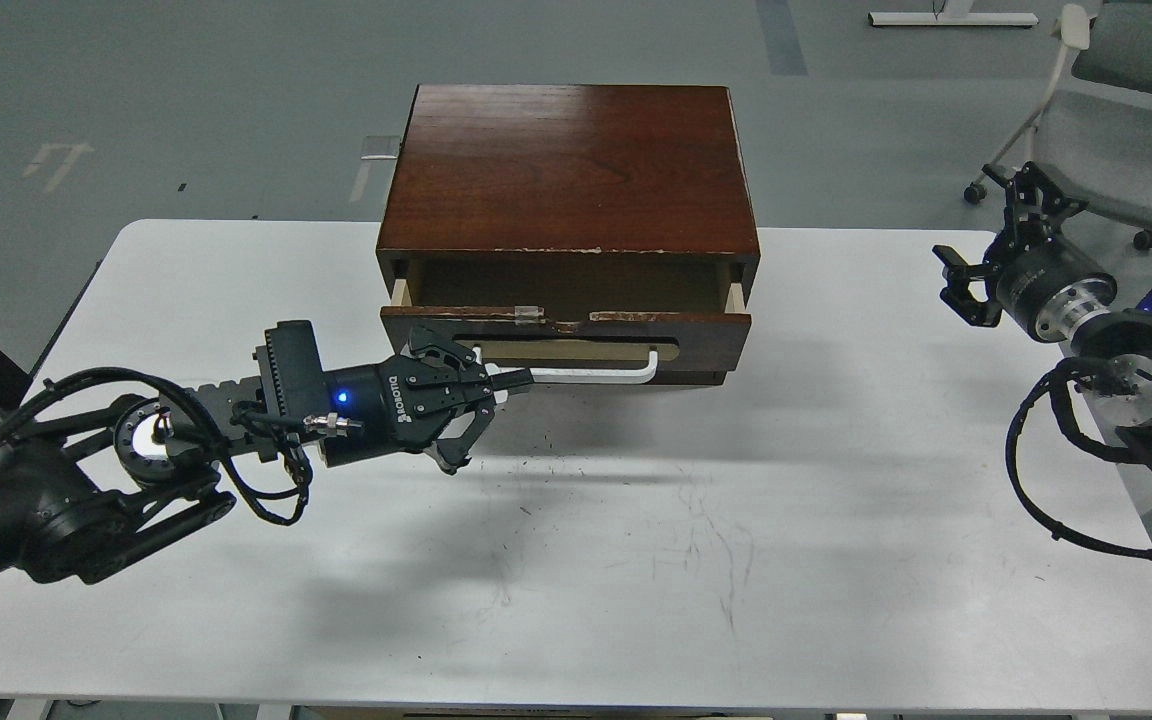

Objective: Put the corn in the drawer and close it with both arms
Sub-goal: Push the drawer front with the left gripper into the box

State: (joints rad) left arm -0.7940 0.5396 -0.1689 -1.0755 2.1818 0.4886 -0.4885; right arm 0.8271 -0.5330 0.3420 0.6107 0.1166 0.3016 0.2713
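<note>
Holding my left gripper (496, 400) at the handle (586, 374), fingers closed; drawer (566, 335) partly open, corn unseen. Right gripper (981, 255) splayed, empty, near the table (636, 560) edge, well clear.

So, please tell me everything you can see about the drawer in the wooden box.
The drawer is partly pulled out of the dark brown wooden cabinet on the white table. Its front is dark brown wood with a chipped top edge; its side walls are pale wood. A white bar handle lies across a tan oval plate. The left hand is at the handle's left end. The inside is shadowed; no corn shows.
</note>
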